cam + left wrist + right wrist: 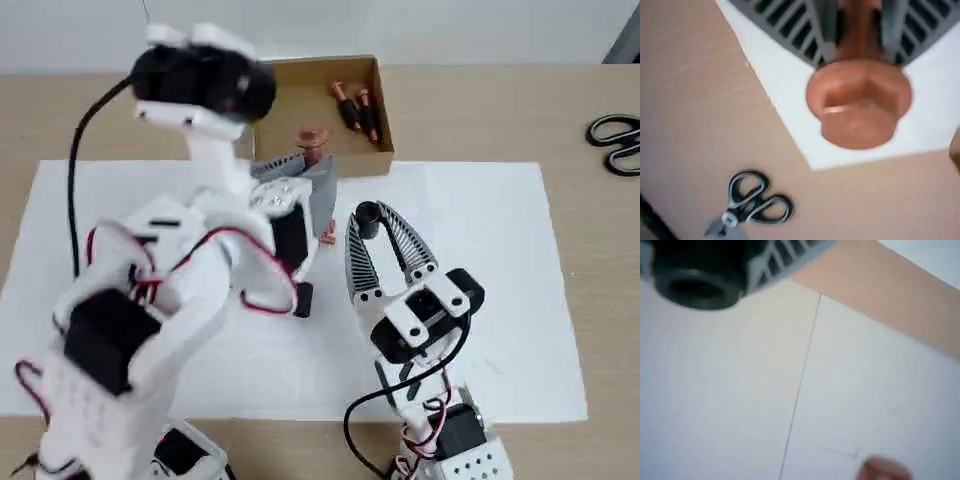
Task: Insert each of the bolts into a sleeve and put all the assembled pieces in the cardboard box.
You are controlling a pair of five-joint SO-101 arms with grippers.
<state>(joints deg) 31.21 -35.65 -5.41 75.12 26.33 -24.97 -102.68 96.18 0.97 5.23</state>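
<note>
While the left gripper (312, 162) pinches a copper bolt (858, 102) near the cardboard box (300, 95), the right gripper (368, 212) seems to clamp a black sleeve (695, 287) over the paper (500, 300). From above, 2 finished pieces (355, 108) lie in the box.

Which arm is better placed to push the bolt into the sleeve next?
Probably left. Its jaws are shut on the copper bolt, close to the black sleeve that the right arm's jaws hold.
</note>
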